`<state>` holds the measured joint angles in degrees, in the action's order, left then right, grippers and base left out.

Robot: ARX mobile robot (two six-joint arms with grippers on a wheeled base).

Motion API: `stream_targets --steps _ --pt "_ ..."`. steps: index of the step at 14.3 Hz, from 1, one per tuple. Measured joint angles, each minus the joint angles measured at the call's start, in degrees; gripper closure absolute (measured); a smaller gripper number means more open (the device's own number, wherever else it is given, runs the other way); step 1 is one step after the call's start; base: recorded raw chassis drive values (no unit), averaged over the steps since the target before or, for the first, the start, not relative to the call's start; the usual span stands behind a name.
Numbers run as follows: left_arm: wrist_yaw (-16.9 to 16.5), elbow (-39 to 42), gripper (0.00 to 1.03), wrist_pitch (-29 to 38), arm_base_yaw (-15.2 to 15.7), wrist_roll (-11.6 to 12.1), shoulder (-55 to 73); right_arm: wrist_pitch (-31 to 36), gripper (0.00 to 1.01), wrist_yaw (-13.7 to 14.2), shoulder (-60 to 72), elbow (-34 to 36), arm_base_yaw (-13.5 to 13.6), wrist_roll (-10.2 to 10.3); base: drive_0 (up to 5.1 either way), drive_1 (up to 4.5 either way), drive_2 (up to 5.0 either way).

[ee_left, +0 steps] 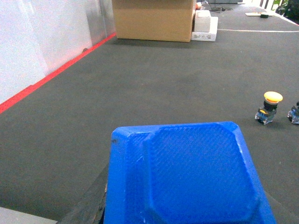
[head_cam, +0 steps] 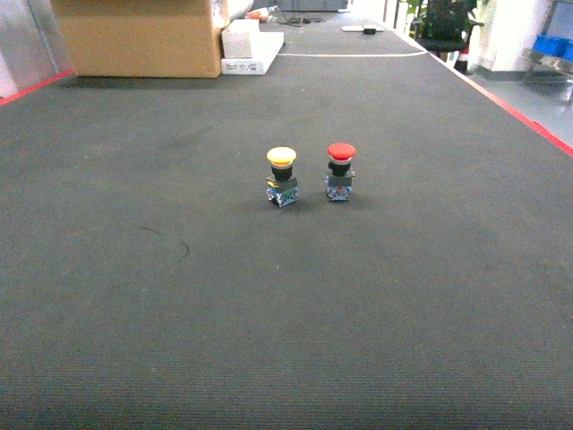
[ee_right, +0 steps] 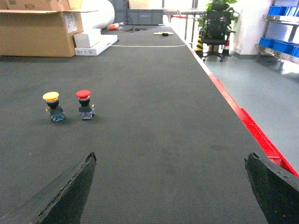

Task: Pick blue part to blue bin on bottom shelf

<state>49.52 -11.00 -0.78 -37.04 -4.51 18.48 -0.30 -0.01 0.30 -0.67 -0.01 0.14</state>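
I hold the blue part [ee_left: 187,175] in my left jaws, ready to carry it off.

The blue part fills the low half of my left wrist view, so I judge my left jaws are closed on it, though the fingers are mostly hidden under it. My right jaws [ee_right: 170,186] are wide apart and hold nothing. Out on the dark bench [head_cam: 134,296] stand a yellow button [head_cam: 281,176] and a red button [head_cam: 340,171], side by side, close but not touching. A brown box [head_cam: 139,36] sits far back. I think the picking step is done. Next I must find the blue bin on the bottom shelf. Some blue bins [ee_right: 280,45] show on a rack far to my right, but I cannot tell if that is the place.
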Motion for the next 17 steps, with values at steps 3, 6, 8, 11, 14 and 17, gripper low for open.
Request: stream_targets --steps 3,6,8,11,14,17 --pt "0.02 0.00 0.59 0.00 0.00 -0.02 0.00 0.00 0.03 0.00 0.00 0.00 0.00 0.00 0.0 0.00 0.0" --pt "0.02 0.00 0.59 0.00 0.00 -0.02 0.00 0.00 0.03 0.00 0.00 0.00 0.00 0.00 0.0 0.00 0.0" --pt "0.00 0.00 0.59 -0.07 -0.02 0.00 0.17 -0.13 0.03 0.00 0.00 0.00 0.00 0.00 0.0 -3.16 3.1" --pt "0.02 0.00 0.59 0.11 -0.04 0.00 -0.20 0.20 0.03 -0.02 0.00 0.00 0.00 0.00 0.0 -1.05 1.0" --pt "0.11 0.00 0.59 0.07 0.00 -0.02 -0.15 0.00 0.03 -0.02 0.00 0.00 0.00 0.02 -1.1 -1.06 -1.1" --pt "0.02 0.00 0.59 0.02 0.00 -0.02 -0.11 0.00 0.03 -0.02 0.00 0.00 0.00 0.00 -1.6 -1.62 -1.6"
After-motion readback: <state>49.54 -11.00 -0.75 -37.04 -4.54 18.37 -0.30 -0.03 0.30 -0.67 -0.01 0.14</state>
